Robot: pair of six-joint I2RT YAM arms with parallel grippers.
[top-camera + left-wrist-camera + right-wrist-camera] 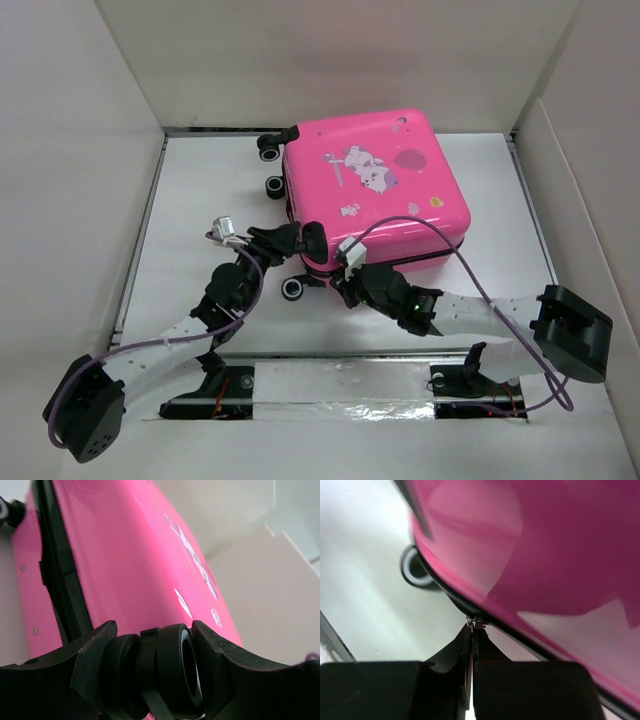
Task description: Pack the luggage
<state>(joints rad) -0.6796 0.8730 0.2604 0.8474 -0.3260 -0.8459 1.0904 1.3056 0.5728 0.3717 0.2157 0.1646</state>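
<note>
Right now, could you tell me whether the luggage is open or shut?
Shut: the luggage lies flat, its two pink halves meeting at the dark seam, no lining showing. Whether fully zipped, cannot tell.

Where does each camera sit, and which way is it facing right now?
Top external: above and behind the robot, looking down on the table; left arm and right arm reach the near edge of the closed pink luggage.
Left wrist: low beside the luggage, looking along its lid; left gripper clamps a black wheel.
Right wrist: low at the luggage's edge, facing its seam; right gripper pinches a small zipper pull.
Shared: top and left wrist views both show the clamped wheel.
</note>
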